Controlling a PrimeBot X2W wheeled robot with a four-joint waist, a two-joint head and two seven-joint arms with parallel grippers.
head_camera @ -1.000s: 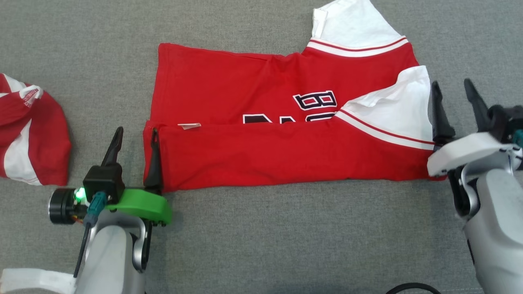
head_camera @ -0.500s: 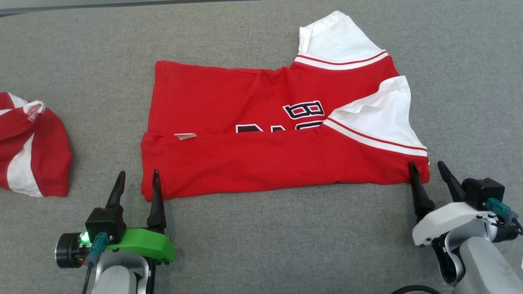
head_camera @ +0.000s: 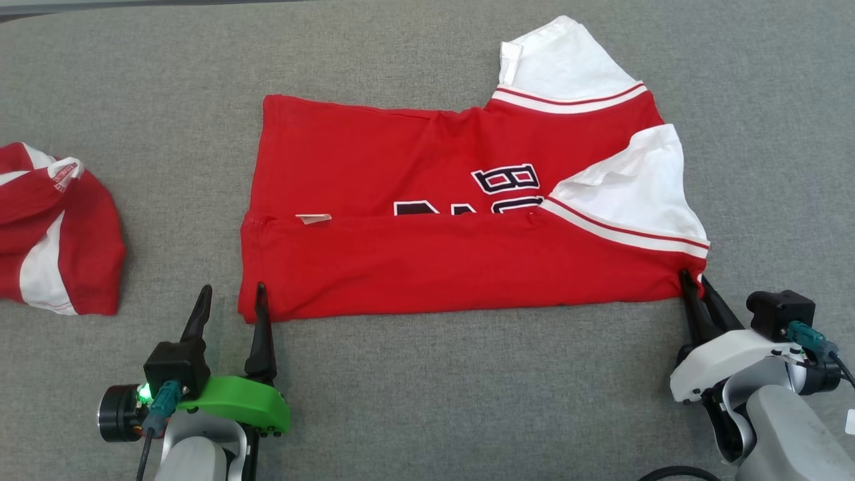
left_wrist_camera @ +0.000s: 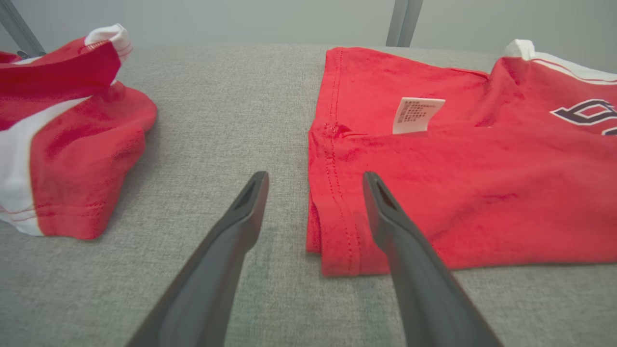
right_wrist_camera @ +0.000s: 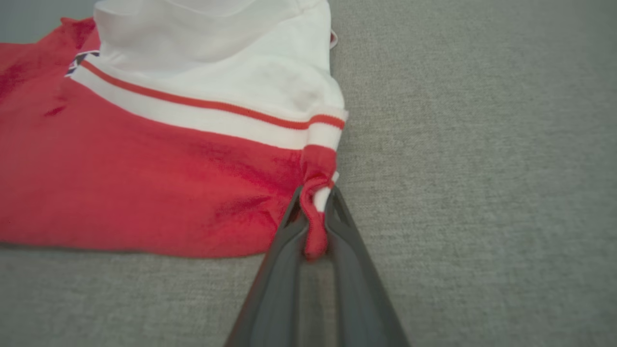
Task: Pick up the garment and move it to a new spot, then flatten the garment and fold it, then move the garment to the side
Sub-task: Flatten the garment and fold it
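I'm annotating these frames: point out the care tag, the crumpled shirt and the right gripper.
Care tag (left_wrist_camera: 417,115), left wrist view, middle of the white label.
Crumpled shirt (head_camera: 93,260), head view, red panel.
Right gripper (right_wrist_camera: 316,193), right wrist view, between fingertips shut on the jersey (right_wrist_camera: 144,183) corner.

Head view: high, looking down on whole garment (head_camera: 427,267). Wrist views: low, close, skimming table (left_wrist_camera: 241,96); each shares one near garment corner.
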